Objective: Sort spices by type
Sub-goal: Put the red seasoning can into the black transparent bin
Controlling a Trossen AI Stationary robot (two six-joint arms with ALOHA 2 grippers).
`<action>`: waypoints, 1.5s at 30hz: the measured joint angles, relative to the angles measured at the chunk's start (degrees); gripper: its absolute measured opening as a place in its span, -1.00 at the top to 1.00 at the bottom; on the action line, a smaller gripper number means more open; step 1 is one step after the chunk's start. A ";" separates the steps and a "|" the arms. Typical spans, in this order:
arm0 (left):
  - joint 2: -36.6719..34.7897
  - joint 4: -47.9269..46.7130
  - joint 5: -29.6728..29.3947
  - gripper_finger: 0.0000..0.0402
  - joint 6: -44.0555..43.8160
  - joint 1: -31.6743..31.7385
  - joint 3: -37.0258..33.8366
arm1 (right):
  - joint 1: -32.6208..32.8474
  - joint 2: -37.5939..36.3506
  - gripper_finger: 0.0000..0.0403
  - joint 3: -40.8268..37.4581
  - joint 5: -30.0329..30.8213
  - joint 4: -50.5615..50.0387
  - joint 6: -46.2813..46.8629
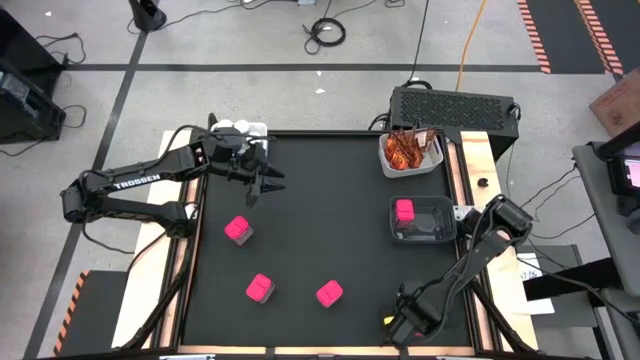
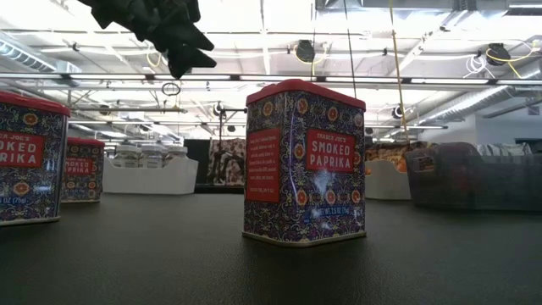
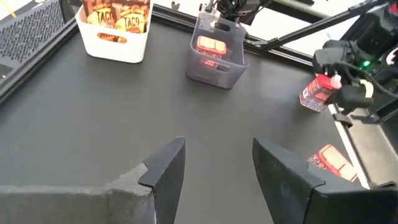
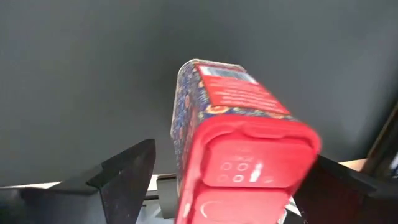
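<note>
The right gripper (image 4: 217, 186), at the table's near right corner, has a pink-lidded patterned paprika tin (image 4: 233, 149) between its open fingers. The left gripper (image 1: 262, 185) hovers open near the far left. The tin looks rigid, light and smooth-sided, best held across flat walls. Three more tins (image 1: 238, 230) stand on the black mat (image 1: 330, 200), one in the dark bin (image 1: 445, 232).

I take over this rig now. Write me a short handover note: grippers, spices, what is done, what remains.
Left gripper: open, empty, above the mat near the rear left corner.
Right gripper: open around a tin at the front edge.
Done: one binned tin in the dark bin; sachets in the white bin.
Left: the tin between the right fingers and three loose tins on the mat.
</note>
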 joint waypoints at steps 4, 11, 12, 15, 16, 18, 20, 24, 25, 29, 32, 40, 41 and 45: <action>0.00 -0.04 0.00 0.04 -1.73 -0.11 0.00 | 0.00 1.00 -0.61 0.00 -0.11 1.85 -0.04; 0.00 -0.07 -0.03 0.04 -2.10 -0.73 0.00 | -0.02 0.41 -0.28 0.00 -0.20 0.81 0.11; 0.00 -0.07 -0.03 0.04 -2.11 -0.74 0.00 | -0.03 0.18 -0.22 0.00 -0.20 0.58 0.13; 0.02 -0.09 -0.19 0.04 -2.09 -0.72 0.00 | -0.19 -0.47 -0.06 0.00 -0.24 0.11 -0.03; 0.02 -0.09 -0.42 0.04 -2.08 -0.70 0.00 | -0.40 -0.88 -0.01 0.00 -0.26 0.10 -0.05; 0.02 -0.09 -0.73 0.04 -2.05 -0.70 0.00 | -0.74 -2.04 0.01 0.00 -0.05 0.08 -0.34; 0.02 -0.09 -1.14 0.04 -2.02 -0.70 0.00 | -1.27 -3.38 0.01 0.00 0.17 -0.23 -0.39; 0.02 -0.08 -1.68 0.04 -1.99 -0.71 0.00 | -2.63 -7.14 0.00 0.00 2.60 -2.73 -0.40; 0.02 -0.09 -1.69 0.04 -2.01 -0.71 0.00 | -3.19 -8.30 -0.01 0.00 3.15 -3.93 -0.47; 0.02 0.19 -1.70 0.04 -2.02 -0.71 0.00 | -6.39 -12.73 -0.05 0.00 7.03 -10.17 -2.25; 0.02 0.70 -1.73 0.04 -2.00 -0.70 0.00 | -10.15 -16.72 -0.02 0.00 11.96 -14.58 -5.30; 0.02 1.05 -1.75 0.04 -1.50 -0.70 0.00 | -24.15 -25.73 -0.05 0.00 18.50 -28.19 -17.14; 0.02 1.18 -1.74 0.04 -1.42 -0.70 0.00 | -26.12 -26.62 -0.06 0.00 19.09 -29.69 -19.01; 0.02 1.31 -1.73 0.04 0.16 -0.70 0.00 | -33.37 -29.72 -0.03 0.00 20.88 -33.66 -24.99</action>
